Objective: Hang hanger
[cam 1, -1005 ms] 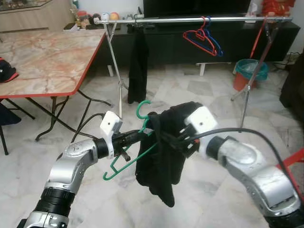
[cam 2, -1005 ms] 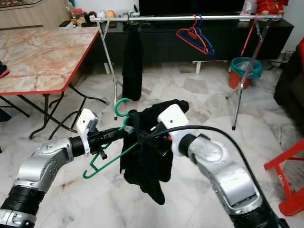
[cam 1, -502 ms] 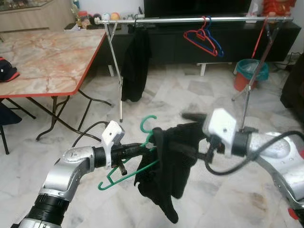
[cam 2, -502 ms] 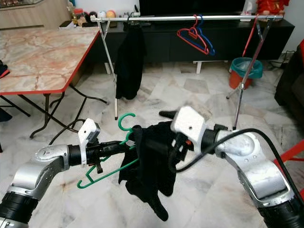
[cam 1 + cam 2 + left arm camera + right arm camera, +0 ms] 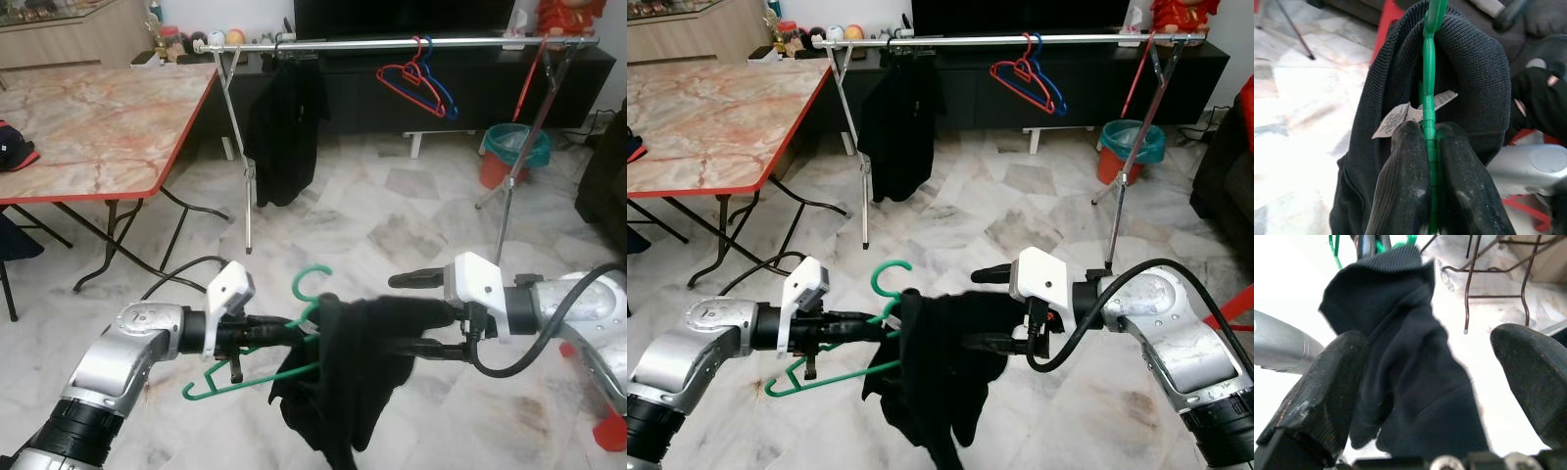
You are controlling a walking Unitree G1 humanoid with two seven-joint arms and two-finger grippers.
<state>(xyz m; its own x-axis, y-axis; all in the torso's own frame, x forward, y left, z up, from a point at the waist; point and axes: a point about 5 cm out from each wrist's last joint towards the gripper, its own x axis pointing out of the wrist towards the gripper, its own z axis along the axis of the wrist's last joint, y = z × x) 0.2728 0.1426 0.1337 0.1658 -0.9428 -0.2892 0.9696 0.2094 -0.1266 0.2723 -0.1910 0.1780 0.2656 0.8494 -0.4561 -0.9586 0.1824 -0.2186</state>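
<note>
Floor (image 5: 392,211): pale marble tiles with grey veining. Table (image 5: 88,117): pink-veined marble top, red edge, black folding legs, to the robot's left; a dark cap (image 5: 14,145) on its near edge. Rail (image 5: 392,42): chrome bar on slanted legs across the back of the room, in front of a black cabinet (image 5: 392,88). On the rail: a black garment (image 5: 284,132) toward the left, a red hanger (image 5: 411,78) and a blue hanger (image 5: 441,93) side by side toward the right. Teal bin (image 5: 516,147) beside the rail's right leg.

Green hanger (image 5: 294,338): held low in front of the robot, well short of the rail, hook up, with a black top (image 5: 353,382) draped over it. Left gripper (image 5: 1427,147): fingers pressed together on the hanger's green bar, just below the top's collar. Right gripper (image 5: 416,313): fingers spread wide (one above the cloth, one beside it), straddling the top's shoulder.

Label (image 5: 1400,115): white tag inside the collar, printing too small to read.
</note>
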